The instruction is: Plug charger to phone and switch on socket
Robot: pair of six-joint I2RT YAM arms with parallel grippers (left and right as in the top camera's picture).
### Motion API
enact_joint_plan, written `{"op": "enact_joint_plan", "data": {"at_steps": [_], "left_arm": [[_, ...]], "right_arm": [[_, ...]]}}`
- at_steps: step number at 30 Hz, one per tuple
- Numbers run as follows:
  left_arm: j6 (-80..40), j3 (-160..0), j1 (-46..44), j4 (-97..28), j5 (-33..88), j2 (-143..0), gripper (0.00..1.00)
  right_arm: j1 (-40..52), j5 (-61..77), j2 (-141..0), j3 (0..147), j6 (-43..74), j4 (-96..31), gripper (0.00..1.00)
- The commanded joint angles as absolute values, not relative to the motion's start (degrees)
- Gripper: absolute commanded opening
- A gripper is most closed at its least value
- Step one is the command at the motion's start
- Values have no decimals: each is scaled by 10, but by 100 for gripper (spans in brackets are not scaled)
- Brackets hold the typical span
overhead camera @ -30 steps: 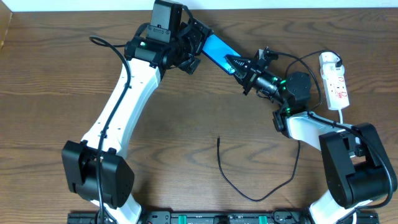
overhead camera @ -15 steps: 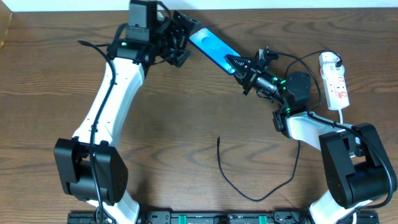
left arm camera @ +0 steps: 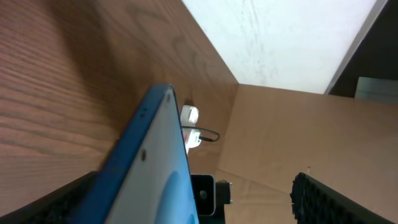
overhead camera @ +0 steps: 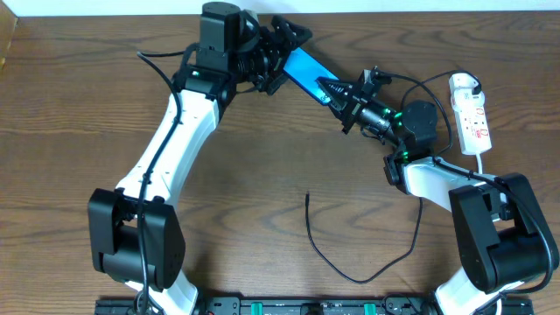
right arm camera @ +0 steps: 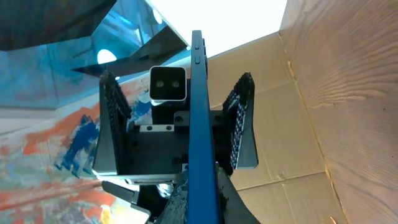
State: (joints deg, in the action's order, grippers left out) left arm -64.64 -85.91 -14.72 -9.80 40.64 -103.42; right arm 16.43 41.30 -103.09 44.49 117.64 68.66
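The phone is held above the table, its blue screen tilted, with my right gripper shut on its lower-right end. In the right wrist view the phone shows edge-on, pinched between my right gripper's jaws. My left gripper is open around the phone's far upper-left end, with a gap on each side. In the left wrist view the phone lies between the pads of that gripper. The charger lies loose on the table, its free tip near the middle. The socket sits at the far right.
The wooden table carries the charger's loop near the front, running up past the right arm's base. A black cord and a white plug head sit at the strip's top end. The left arm's base stands front left.
My left gripper swung off to the left, then came back right over the phone's upper end with its jaws wider. The right gripper and phone stayed put.
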Motion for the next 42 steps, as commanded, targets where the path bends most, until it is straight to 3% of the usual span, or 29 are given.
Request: {"op": "enact_joint_plan", "data": {"at_steps": [1,27,29,30,42], "left_arm": [[-637,-841,-145,-91,407,-1037,95],[-669,-776,-161,46,403,-1037,94],[-669,-775,-161,46,401,-1037,88],[-669,-775,-161,46,399,-1037,80],[-669,-775,-161,46,394,-1037,60]], "right_arm": [[169,399,-1022,461,1176,675,1],[170,389,-1022,461,1176,670,1],[170,389,-1022,461,1176,670,1],[170,389,-1022,461,1176,670,1],[170,388,-1022,461,1176,670,1]]}}
